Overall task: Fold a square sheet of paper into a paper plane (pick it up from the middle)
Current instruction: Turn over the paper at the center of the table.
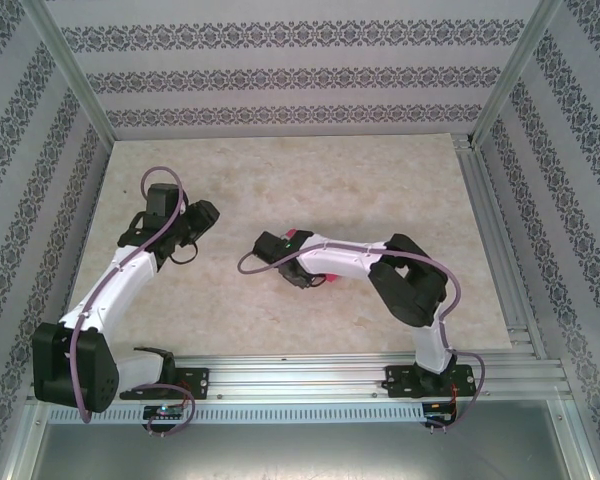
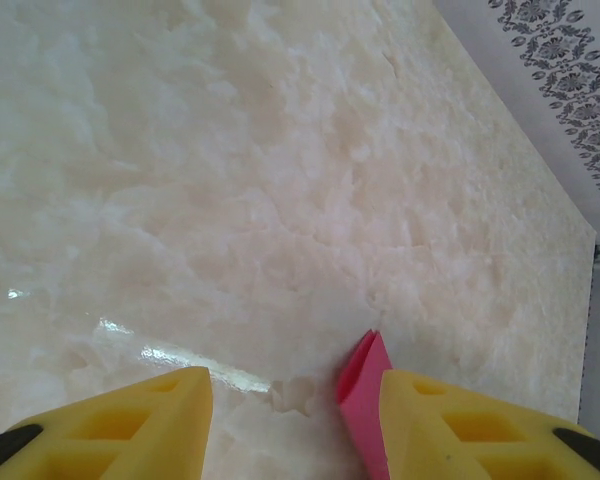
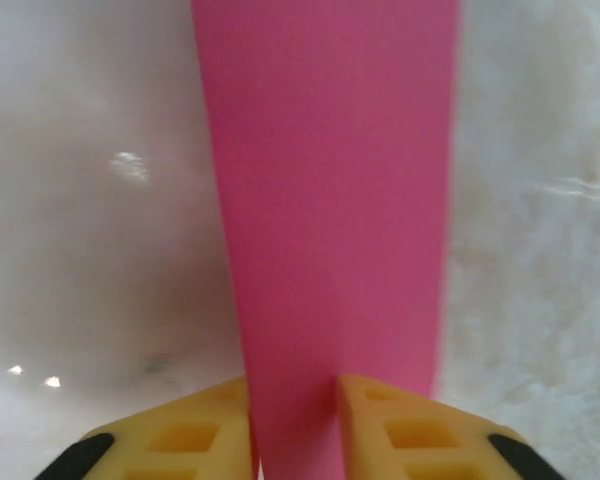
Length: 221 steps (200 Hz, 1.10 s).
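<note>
Strip of creased magenta-pink paper [image 3: 330, 200] between the open fingers of my right claw [image 3: 292, 400], probably mid-length so it lifts level; left claw [image 2: 292, 385] released, ready beside its tip.

no readable text, labels, brands or numbers anywhere
</note>
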Motion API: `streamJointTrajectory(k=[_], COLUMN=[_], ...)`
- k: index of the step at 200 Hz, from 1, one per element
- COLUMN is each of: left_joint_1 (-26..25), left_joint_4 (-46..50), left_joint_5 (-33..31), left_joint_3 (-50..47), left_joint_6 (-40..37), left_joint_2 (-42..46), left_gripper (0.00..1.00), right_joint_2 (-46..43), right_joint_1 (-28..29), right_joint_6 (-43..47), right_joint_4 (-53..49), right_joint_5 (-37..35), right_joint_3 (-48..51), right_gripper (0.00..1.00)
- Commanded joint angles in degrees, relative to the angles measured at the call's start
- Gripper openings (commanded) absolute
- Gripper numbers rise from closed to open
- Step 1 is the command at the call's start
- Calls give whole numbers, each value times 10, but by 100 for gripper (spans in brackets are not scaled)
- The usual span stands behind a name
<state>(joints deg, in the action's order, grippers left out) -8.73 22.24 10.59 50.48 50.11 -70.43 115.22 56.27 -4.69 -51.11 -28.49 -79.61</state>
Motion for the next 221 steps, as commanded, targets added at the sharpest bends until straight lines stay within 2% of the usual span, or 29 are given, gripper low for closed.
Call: streamJointTrajectory(k=[1,17,44,73,85,107,141,173,192,221], left_joint_1=[8,8,8,8,5,-19,-123,-188,-202,-207], left_joint_4=[3,-5,-8,-38,-51,-65,-73,-98,-83,-59], left_joint_5=[9,23,45,90,117,172,183,175,180,167], left_joint_3=[6,5,4,-4,-1,17,52,103,150,180], left_joint_6=[9,7,3,-11,-21,-33,-39,-28,-30,-37], left_joint_2=[7,0,-10,-10,-19,-57,-149,-248,-317,-372], left_gripper=[49,49,49,50,53,57,55,47,39,37], right_joint_2=[14,10,-9,-92,-138,-239,-336,-343,-325,-288], right_joint_1=[18,16,-14,-56,-71,-114,-234,-290,-310,-331], right_joint_6=[-55,-78,-111,-144,-160,-213,-349,-407,-419,-418], right_joint_4=[-14,4,52,134,165,240,368,382,382,387], right_joint_5=[33,74,187,307,342,374,443,457,462,470], right_joint_3=[-29,-23,12,75,100,174,338,384,388,384], right_gripper=[34,43,44,46,47,50,51,52,51,53])
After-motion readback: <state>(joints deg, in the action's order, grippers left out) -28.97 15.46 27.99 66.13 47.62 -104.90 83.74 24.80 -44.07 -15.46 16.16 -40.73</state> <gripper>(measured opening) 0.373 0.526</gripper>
